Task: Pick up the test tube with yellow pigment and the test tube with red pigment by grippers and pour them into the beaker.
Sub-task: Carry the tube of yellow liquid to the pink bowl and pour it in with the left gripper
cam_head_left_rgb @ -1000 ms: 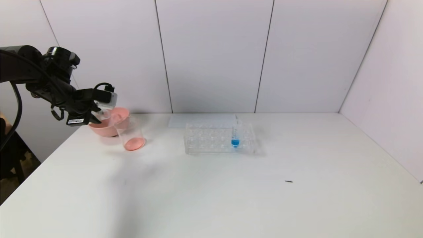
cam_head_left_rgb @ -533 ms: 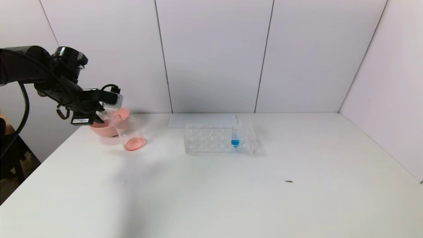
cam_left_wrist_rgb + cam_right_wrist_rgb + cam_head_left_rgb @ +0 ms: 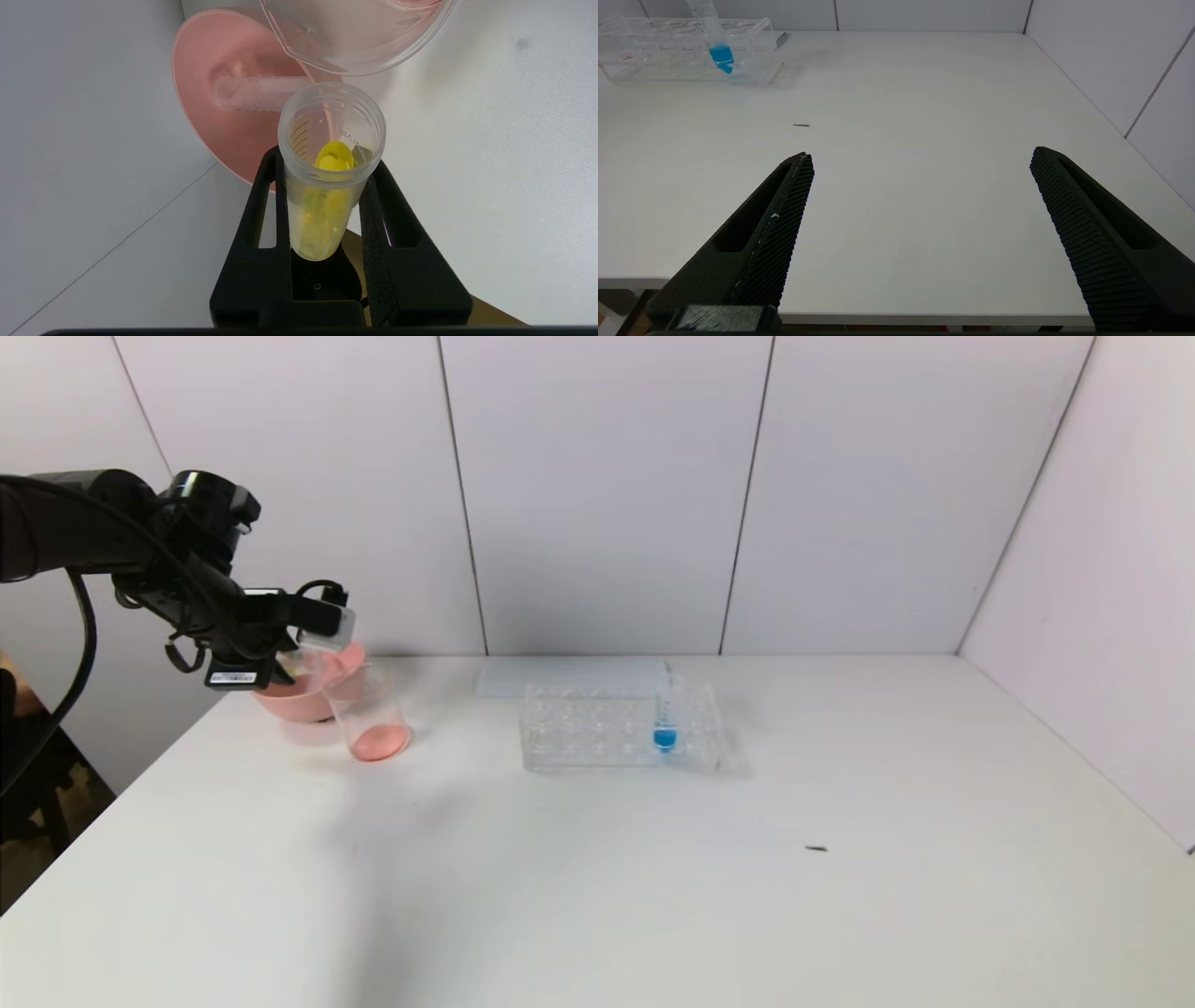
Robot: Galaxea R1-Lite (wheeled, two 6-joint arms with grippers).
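the left claw (image 3: pixel 327 186) grips the yellow tube (image 3: pixel 327 182) between its two fingers, raised over the far left of the surface (image 3: pixel 653 877), with the tube's open mouth just beside the beaker's (image 3: pixel 367 714) rim. the beaker holds orange-red liquid at its bottom and stands touching, or nearly touching, the pink bowl (image 3: pixel 299 695). an empty tube (image 3: pixel 252 93), probably the red one, lies in the bowl. the right claw (image 3: pixel 920 163) hangs wide open over the surface's near edge. the blue tube (image 3: pixel 666 714) stands in the rack (image 3: pixel 588 728).
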